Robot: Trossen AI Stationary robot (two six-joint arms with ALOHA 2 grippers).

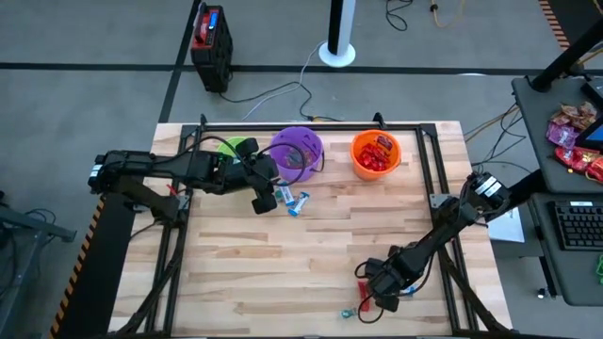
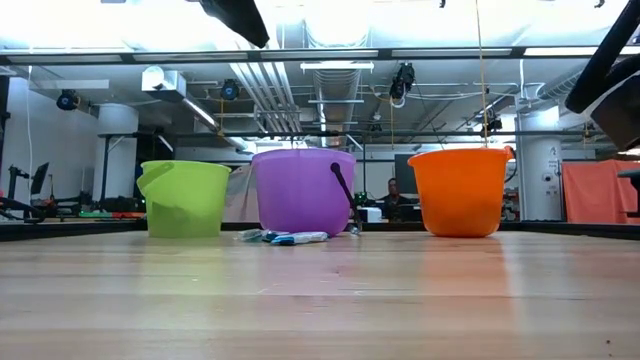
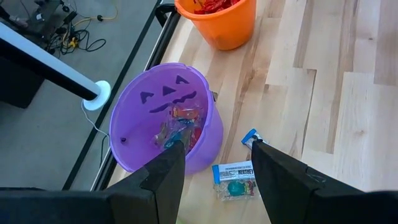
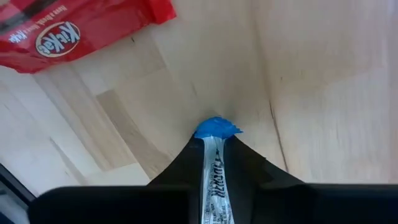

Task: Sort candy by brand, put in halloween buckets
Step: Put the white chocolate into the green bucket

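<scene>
**Right gripper pinched on blue-and-white candy; left gripper spread over purple bucket**

Left gripper [image 1: 261,191] is seen in the high view at about 11 o'clock on the table [image 1: 311,273], fingers spread, nothing held. In the left wrist view, the purple bucket [image 3: 163,118] is framed just beyond the fingertips [image 3: 175,151], mixed wrapped candies visible inside it. Two blue-and-white candies [image 3: 235,173] and a small greenish one [image 3: 236,188] lie on the wood just beside the purple bucket, between the spread fingers in that view, not touched.

Bucket row along the 12 o'clock edge, left to right: lime green bucket [image 2: 184,197], purple, orange bucket [image 2: 459,190]. Red wrappers are seen inside the orange one [image 1: 376,153].

Right gripper [image 1: 384,282] is placed at about 5 o'clock. In the right wrist view its fingers are pressed together on a blue-and-white candy [image 4: 216,163]; the blue crimped end sticks out past the fingertips. A red KitKat candy [image 4: 74,28] lies on the wood near it, apart from the gripper. A small candy [image 1: 350,313] lies near the 6 o'clock edge, just beside the right gripper; type cannot be told.
</scene>
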